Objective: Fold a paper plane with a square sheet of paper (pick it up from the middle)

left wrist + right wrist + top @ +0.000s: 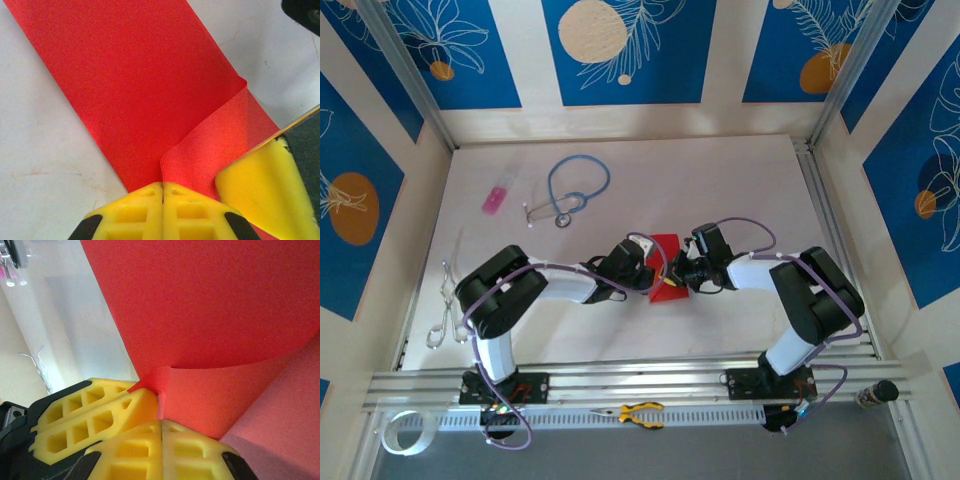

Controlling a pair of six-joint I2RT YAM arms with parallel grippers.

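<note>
The square sheet of paper (667,262), bright red, lies mid-table between both arms, and its near part is lifted and bent. In the left wrist view my left gripper (163,186) is shut on the red sheet (135,85), where a flap curls up to the right. My right gripper (161,422) is also shut on the sheet (210,305), just beside the left fingers (85,415). The two grippers nearly touch, left (655,272) and right (682,272). A right finger (267,197) shows in the left wrist view. A paper plane is out of view.
A blue stethoscope (572,188) and a small pink item (495,199) lie at the back left. Metal scissors (444,305) lie at the left edge. Yellow pliers (640,412) and a tape roll (405,432) sit on the front rail.
</note>
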